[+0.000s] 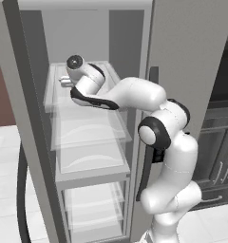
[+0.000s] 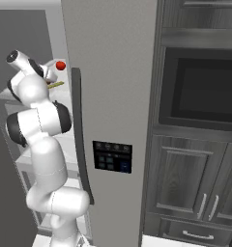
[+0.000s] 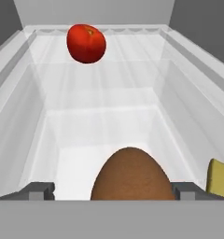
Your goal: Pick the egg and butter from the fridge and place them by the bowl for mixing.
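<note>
While egg (image 3: 131, 175) sits between wide-open gripper (image 3: 113, 190) fingertips, ungripped, butter (image 3: 220, 178) crowds right; shelf beyond open.

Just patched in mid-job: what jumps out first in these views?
The brown egg fills the bottom of the hand view, right between the open gripper fingertips. A red tomato sits farther back on the translucent fridge shelf. The yellow butter pokes in beside the egg.

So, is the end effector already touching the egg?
Cannot tell. In the hand view the egg sits between the open fingertips of the end effector, with a small gap visible on the left side only, but the grey band hides the lower part.
</note>
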Controlling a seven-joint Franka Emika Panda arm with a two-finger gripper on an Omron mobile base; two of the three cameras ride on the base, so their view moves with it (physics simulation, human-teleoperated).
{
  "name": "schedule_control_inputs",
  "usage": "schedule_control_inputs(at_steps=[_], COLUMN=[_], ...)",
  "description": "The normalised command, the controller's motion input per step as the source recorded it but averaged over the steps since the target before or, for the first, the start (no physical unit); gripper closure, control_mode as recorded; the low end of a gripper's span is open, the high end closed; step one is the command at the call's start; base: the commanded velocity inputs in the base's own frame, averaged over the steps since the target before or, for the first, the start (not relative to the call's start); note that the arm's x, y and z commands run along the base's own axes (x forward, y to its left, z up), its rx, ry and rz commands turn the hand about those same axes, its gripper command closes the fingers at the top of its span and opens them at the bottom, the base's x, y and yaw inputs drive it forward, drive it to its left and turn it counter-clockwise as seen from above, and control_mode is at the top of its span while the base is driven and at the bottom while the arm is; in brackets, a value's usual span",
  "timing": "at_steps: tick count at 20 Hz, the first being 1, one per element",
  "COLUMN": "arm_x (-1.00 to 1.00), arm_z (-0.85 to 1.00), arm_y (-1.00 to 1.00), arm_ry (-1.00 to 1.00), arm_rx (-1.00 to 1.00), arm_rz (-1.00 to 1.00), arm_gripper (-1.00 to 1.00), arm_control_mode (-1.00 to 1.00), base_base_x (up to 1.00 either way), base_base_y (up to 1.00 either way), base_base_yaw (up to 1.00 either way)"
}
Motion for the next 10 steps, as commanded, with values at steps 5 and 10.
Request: schedule_control_inputs(at_steps=[5,10], arm_x=[0.01,-0.16], arm_z=[-0.34,-0.07], arm_y=[-0.01,0.03], arm_ry=[0.06,-0.01], arm_rx=[0.0,0.0], arm_rz=[0.0,0.0], arm_gripper=[1.0,1.0], arm_control_mode=[-1.0,-1.0], base_base_x=[0.0,0.0], base_base_y=[0.0,0.0], base_base_yaw=[0.0,0.0])
